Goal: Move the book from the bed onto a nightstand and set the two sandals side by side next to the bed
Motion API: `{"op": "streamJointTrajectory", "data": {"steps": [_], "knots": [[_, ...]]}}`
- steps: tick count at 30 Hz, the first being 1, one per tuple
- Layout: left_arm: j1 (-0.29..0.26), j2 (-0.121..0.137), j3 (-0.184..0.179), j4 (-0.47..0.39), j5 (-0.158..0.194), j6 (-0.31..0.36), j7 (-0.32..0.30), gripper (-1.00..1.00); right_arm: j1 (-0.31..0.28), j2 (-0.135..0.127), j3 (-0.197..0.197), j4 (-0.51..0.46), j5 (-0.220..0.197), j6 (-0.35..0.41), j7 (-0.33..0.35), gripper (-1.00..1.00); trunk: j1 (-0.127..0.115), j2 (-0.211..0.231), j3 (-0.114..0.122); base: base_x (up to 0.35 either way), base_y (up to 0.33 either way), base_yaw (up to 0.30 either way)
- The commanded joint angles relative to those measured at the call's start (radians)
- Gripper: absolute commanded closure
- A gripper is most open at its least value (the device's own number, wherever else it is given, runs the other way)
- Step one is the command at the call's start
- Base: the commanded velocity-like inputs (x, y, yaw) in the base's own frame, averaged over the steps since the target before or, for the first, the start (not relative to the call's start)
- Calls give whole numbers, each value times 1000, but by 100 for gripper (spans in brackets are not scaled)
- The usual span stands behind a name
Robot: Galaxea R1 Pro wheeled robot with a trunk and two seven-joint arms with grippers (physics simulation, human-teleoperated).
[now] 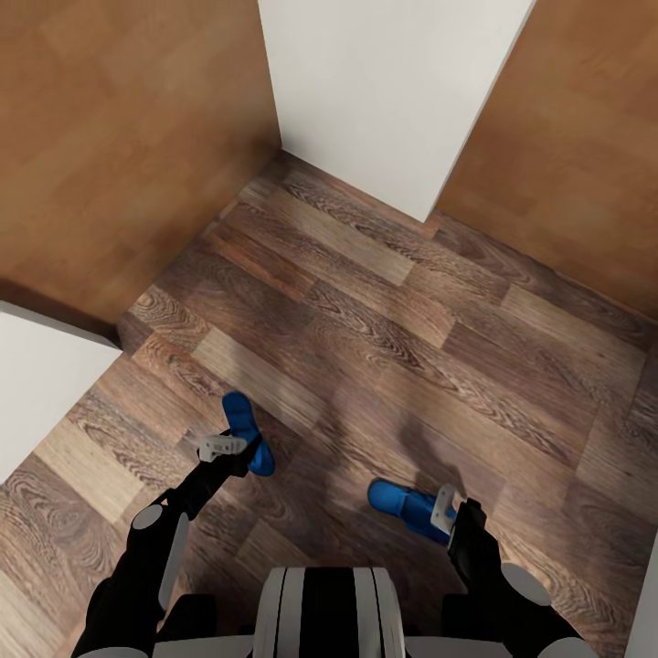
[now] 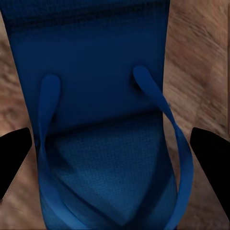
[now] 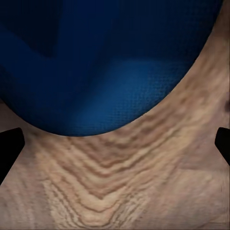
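Left sandal [image 1: 245, 431]: bright blue, seen against the wood-plank floor [image 1: 384, 302] at about 8 o'clock in the head view. Its long axis runs from 11 o'clock to 5 o'clock, one rounded end pointing away from the robot and a little left.

Left gripper [image 1: 224, 448]: sits over the near half of that sandal, its pale fingers lying across it. In the left wrist view the two dark fingertips [image 2: 14, 155] stand wide apart, one on each side of the sandal [image 2: 103, 120], which fills the gap between them with its two straps showing. Whether the tips touch the sandal's edges I cannot tell.

Right sandal [image 1: 407, 507]: also blue; it lies flat on the floor, at about 5 o'clock in the head view. Its long axis runs from 10 o'clock to 4 o'clock, the rounded end pointing left and slightly away.

Right gripper [image 1: 448, 512]: at the far-right end of that sandal, a pale finger lying over it. In the right wrist view the dark fingertips [image 3: 9, 146] are spread to the frame's edges, with the rounded end of the sandal [image 3: 105, 57] and bare planks [image 3: 124, 177] between them; nothing is visibly gripped.

Spacing: the two sandals lie well apart, not parallel.

Surroundings: a white wall corner [image 1: 393, 91] at 12 o'clock, brown panels [image 1: 119, 137] at 10 and 2 o'clock.
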Motion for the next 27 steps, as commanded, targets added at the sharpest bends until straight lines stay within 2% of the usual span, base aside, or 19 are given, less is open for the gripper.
{"op": "streamJointTrajectory", "data": {"steps": [1,4,12,19,27], "knots": [[-1,-2,4,-2,-9,5,-8,100,0,-1,4,-2,10,4,9,-100,-1,0,3,0,0,0],[-1,-2,4,-2,-9,5,-8,100,0,-1,4,-2,10,4,9,-100,-2,1,15,0,0,0],[-1,-2,4,-2,-9,4,-8,100,0,-1,4,-2,10,5,9,-100,-2,1,15,-10,9,0],[-1,-2,4,-2,-9,4,-8,100,0,-1,4,0,10,5,9,-100,-2,1,15,-153,174,0],[-1,-2,4,-2,-9,3,-8,100,0,-1,4,-1,10,5,9,-100,-2,1,15,-22,27,0]]}}
